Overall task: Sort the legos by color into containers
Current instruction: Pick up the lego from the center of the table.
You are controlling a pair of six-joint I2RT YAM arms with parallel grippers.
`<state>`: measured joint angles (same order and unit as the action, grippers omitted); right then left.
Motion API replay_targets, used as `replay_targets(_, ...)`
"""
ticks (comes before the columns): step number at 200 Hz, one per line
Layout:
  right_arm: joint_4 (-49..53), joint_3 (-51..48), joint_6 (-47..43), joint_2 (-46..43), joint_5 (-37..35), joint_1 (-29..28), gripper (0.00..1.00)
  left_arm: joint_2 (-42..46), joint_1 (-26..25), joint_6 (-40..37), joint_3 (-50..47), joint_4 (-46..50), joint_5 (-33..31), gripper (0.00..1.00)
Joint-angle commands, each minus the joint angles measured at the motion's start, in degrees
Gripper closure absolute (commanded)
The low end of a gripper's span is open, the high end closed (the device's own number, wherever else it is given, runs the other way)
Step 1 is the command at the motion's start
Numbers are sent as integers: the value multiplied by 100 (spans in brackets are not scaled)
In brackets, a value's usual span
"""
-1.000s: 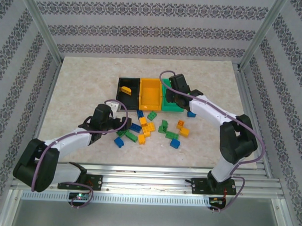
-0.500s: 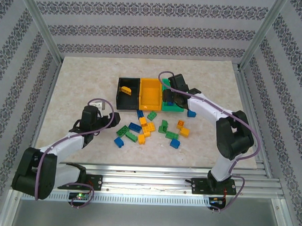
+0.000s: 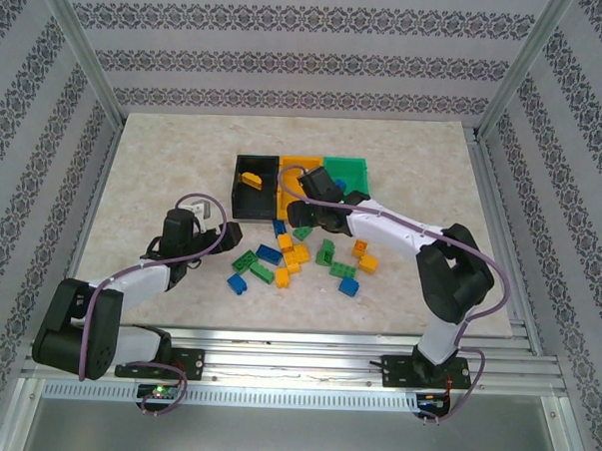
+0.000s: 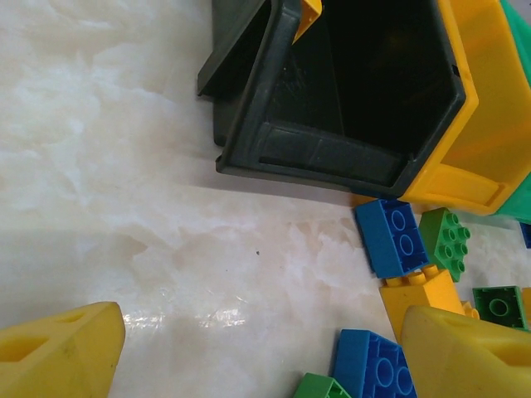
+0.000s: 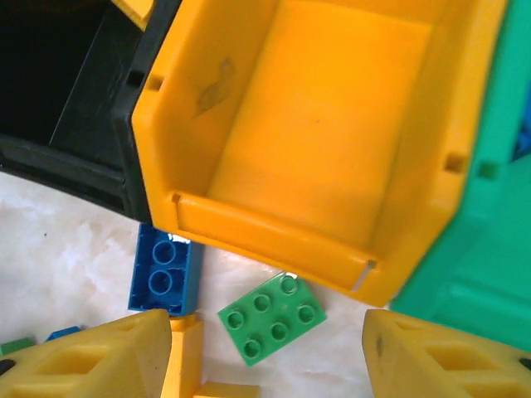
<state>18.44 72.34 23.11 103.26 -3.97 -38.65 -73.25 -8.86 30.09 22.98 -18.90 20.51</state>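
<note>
Jaws apart on left gripper (image 4: 264,348) and right gripper (image 5: 270,358), both empty. Green lego (image 5: 271,319) beside orange-yellow bin (image 5: 274,242); wall smudge (image 5: 211,87) unreadable.

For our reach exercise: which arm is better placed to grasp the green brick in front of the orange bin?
Right, probably: the green brick lies between the open right fingers; the left fingers hover farther off, near the black bin.

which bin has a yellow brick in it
The black bin, leftmost of the three: a yellow brick lies inside it. The orange bin beside it is bare inside.
</note>
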Motion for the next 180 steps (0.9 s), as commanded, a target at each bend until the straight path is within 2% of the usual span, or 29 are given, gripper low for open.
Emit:
replay_targets(1,133,-44,405,362,108,23,38,7,69,48,-70,-299,99,14)
replay_targets(80,-65,10,1105,906,-262,-48,40,-104,70,86,-58,-416,262,13)
replay_targets(127,-188,176,1310,1275,-41,-72,36,-35,71,79,-77,-390,240,13)
replay_targets(180,-184,138,1258,1283,80,-160,39,-80,69,75,-75,-423,248,13)
